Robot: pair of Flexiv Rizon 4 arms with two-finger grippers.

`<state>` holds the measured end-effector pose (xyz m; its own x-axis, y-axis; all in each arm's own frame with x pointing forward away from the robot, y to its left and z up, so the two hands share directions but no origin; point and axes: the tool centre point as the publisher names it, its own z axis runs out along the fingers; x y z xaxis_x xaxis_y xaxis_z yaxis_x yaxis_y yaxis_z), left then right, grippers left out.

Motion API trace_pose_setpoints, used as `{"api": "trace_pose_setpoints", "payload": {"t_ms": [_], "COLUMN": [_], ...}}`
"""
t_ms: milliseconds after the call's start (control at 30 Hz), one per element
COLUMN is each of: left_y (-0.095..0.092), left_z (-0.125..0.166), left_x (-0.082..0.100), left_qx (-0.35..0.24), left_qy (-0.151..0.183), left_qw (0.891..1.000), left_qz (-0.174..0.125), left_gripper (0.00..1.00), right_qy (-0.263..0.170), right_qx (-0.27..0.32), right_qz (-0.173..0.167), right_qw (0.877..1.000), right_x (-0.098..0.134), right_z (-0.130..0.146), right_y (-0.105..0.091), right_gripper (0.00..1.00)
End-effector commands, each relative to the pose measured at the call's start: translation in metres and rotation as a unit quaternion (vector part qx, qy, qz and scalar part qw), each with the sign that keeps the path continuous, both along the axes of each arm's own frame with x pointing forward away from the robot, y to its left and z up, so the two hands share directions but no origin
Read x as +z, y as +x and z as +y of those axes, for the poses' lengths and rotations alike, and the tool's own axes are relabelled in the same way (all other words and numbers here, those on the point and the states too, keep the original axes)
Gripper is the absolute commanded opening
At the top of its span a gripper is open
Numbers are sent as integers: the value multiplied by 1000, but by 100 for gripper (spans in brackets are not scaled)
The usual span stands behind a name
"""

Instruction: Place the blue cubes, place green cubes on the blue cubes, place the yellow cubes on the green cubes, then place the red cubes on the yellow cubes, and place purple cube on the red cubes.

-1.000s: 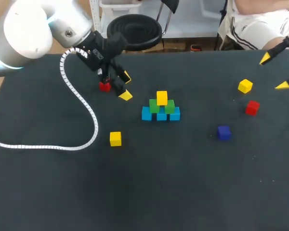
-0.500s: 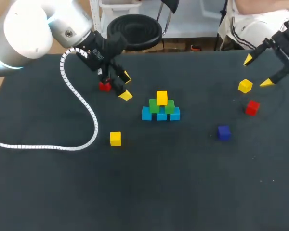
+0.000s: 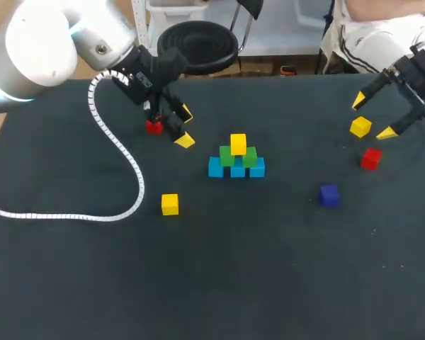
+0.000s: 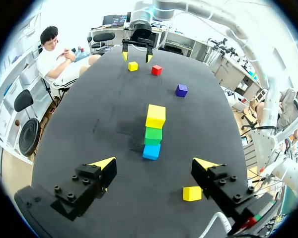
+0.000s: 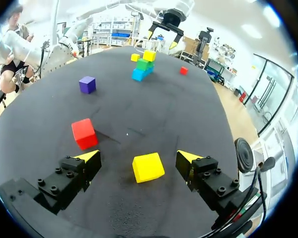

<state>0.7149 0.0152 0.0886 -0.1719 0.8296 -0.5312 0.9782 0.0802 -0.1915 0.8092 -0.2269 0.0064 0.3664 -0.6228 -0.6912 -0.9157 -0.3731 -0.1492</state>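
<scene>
A pyramid stands mid-table: three blue cubes (image 3: 237, 170), two green cubes (image 3: 227, 156) on them, and one yellow cube (image 3: 238, 144) on top. My right gripper (image 3: 372, 117) is open, its tips on either side of a loose yellow cube (image 3: 360, 127) (image 5: 148, 167) without touching it. A red cube (image 3: 370, 158) (image 5: 84, 133) lies just beside that. My left gripper (image 3: 185, 126) (image 4: 154, 163) is open and holds nothing, with a second red cube (image 3: 154, 127) right behind it. A purple cube (image 3: 329, 195) and another yellow cube (image 3: 170, 204) lie loose nearer the front.
A white coiled cable (image 3: 120, 152) trails from my left arm across the table's left side. The table's far edge (image 3: 269, 76) runs close behind both grippers.
My right gripper has come in from the right edge, leftward and down, until its tips straddle the loose yellow cube. The left arm and all cubes have stayed put.
</scene>
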Motion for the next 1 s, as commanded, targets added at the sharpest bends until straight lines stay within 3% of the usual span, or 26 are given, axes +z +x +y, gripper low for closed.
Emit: {"api": "trace_pose_setpoints", "payload": {"t_ms": [33,200,500,533,567,600,700,733,1000], "left_y": [0,0,0,0,0,0,0,0,0], "left_z": [1,1,1,1,1,1,1,1,1], "left_x": [0,0,0,0,0,0,0,0,0], "left_qx": [-1,-1,-1,-1,-1,-1,-1,-1,-1], "left_qy": [0,0,0,0,0,0,0,0,0], "left_qw": [1000,1000,1000,1000,1000,1000,1000,1000,1000], "left_qz": [-1,-1,-1,-1,-1,-1,-1,-1,-1], "left_gripper": [100,100,100,100,100,100,100,100,100], "right_qy": [2,-5,-13,-13,-13,-14,-15,-16,-8], "right_qx": [114,126,145,146,146,146,145,145,143], "right_qz": [121,121,152,153,154,156,161,162,147], "right_qw": [986,985,978,977,977,977,976,976,979], "right_x": [-6,-5,-17,-17,-18,-17,-17,-17,-3], "right_z": [0,6,9,9,8,7,3,2,2], "right_y": [17,25,20,20,20,19,17,16,4], "right_gripper": [100,100,100,91,60,45,18,2,0]}}
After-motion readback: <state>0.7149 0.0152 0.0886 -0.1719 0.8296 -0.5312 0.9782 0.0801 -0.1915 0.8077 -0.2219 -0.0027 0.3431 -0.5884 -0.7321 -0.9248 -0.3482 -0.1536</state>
